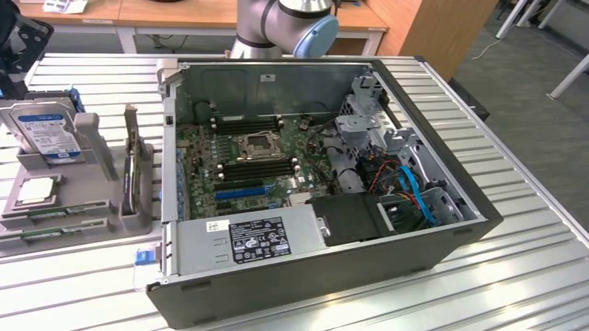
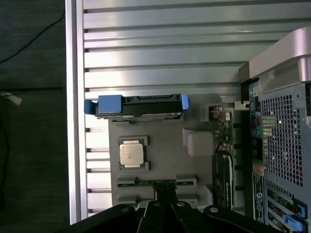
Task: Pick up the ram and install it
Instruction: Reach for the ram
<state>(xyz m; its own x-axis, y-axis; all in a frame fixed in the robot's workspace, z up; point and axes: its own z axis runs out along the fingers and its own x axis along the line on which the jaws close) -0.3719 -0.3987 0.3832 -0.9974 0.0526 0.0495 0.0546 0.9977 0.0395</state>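
Green ram sticks (image 1: 57,211): 2; processor (image 1: 35,189): 1

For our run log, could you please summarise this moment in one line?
gripper: shut, above ram | ram: lying in grey tray, not picked up | computer case: open

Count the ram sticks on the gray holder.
2, flat in the gray holder, exterior view: first ram stick beside the processor chip, second ram stick nearer the camera. Others may be hidden.

Open computer case (image 1: 304,286) on slatted table (image 1: 515,276) — hard drive (image 1: 48,134), processor (image 1: 37,189) in grey holder (image 1: 87,185).
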